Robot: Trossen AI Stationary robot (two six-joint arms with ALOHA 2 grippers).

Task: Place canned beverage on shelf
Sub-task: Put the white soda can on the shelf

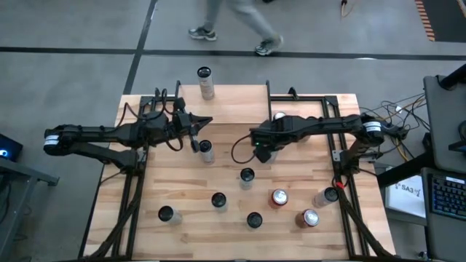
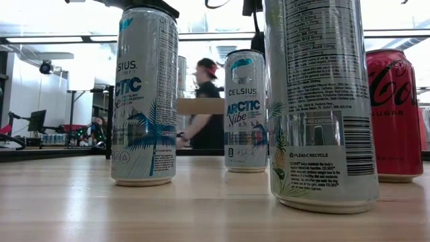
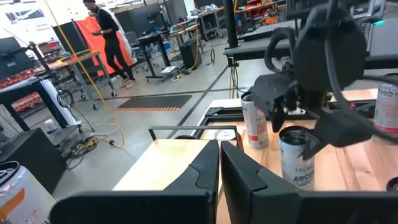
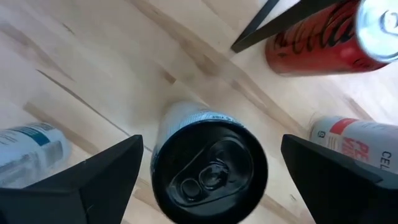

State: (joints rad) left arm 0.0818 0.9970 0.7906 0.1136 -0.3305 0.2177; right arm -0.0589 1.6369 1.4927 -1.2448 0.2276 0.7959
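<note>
Standing upright just right of the table's [image 1: 160,182] centre in the high view, the canned beverage [image 1: 247,177] shows a dark lid and a pale, printed body. The right hand [image 1: 259,149] hangs directly above it with its fingers [image 4: 93,180] spread wide. In the right wrist view one finger shows on each side of the lid, but I cannot tell whether they reach down to the can's level, and nothing is pinched.

The shelf [image 1: 233,105] sits at the upper middle of the high view, its light board framed by black legs. A tall pale can [image 1: 206,81] stands at its upper left edge, so the canned beverage is well apart from it, down on the table.

The left hand [image 1: 198,131] is at the lower left corner of the shelf with its fingers [image 3: 211,171] pressed together and holding nothing. Another pale can [image 1: 207,151] stands just below it.

Lower in the frame more dark-lidded cans stand scattered, and two red cans [image 1: 279,198] stand to the lower right of the canned beverage. A person [image 1: 240,25] crosses the floor at the top of the frame.
</note>
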